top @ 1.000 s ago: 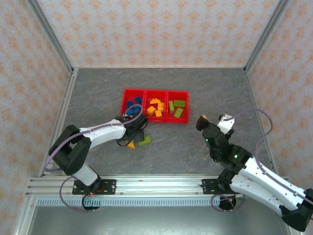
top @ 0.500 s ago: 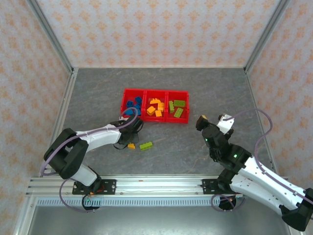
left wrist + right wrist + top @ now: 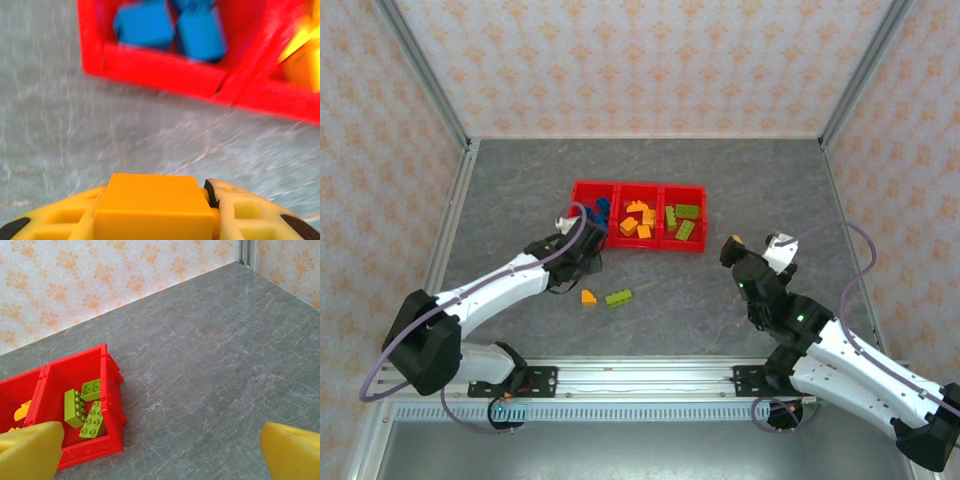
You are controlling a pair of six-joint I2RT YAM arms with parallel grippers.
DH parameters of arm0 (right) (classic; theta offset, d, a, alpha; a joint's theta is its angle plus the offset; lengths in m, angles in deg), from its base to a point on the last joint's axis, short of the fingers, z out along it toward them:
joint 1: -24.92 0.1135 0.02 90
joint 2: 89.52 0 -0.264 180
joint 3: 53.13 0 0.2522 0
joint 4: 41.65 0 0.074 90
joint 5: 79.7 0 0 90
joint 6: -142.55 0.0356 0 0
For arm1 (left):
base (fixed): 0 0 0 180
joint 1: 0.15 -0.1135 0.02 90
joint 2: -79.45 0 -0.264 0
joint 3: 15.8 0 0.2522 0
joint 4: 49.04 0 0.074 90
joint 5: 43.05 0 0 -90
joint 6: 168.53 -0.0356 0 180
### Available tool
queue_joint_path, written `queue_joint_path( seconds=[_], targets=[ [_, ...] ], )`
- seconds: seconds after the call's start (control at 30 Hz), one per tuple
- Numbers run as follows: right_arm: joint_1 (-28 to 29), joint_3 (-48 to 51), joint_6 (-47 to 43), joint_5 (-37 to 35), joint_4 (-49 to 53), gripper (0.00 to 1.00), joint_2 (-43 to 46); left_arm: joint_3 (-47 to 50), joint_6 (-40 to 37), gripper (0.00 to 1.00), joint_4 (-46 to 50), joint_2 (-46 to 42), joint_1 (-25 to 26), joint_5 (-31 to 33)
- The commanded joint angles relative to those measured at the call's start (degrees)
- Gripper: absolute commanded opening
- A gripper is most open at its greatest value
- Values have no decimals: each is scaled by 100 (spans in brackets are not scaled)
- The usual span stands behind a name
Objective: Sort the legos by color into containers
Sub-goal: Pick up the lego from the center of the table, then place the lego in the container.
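The left gripper (image 3: pixel 578 252) hovers just in front of the near left corner of the row of three joined red bins (image 3: pixel 638 184). In the left wrist view its yellow fingers (image 3: pixel 245 220) are clamped on an orange-yellow brick (image 3: pixel 150 197), held over the grey marbled table (image 3: pixel 740 180) with the front wall of the left bin close ahead. That left bin holds blue bricks (image 3: pixel 592 210), the middle bin holds orange-yellow bricks (image 3: pixel 638 222) and the right bin holds lime green bricks (image 3: pixel 682 220). Two pieces lie loose on the table in front of the left and middle bins: a small orange-yellow piece (image 3: pixel 588 297) and, just beside it on its right but not touching it, a lime green brick (image 3: pixel 618 298). The right gripper (image 3: pixel 757 246) hangs over bare table to the right of the bins, apart from them, its yellow fingertips (image 3: pixel 30 450) spread wide with nothing between them
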Motion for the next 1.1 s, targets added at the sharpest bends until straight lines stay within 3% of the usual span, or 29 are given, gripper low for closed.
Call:
queue_joint_path(
  seconds=[0.0,0.2,0.83,1.07],
  targets=[
    [-18,-278,26,-164,178,100,129,-608,-284,21,171,-52,-23,392],
    [-20,-501,-6,-270,473,100,256,-1955,-801,22,-12,689,-15,217],
    [-18,-854,386,-556,1563,99,1382,-6453,-1920,25,491,4844,446,-738],
    [-23,-896,464,-589,1712,100,1513,-6792,-1708,24,270,5501,531,-1143]
  ],
)
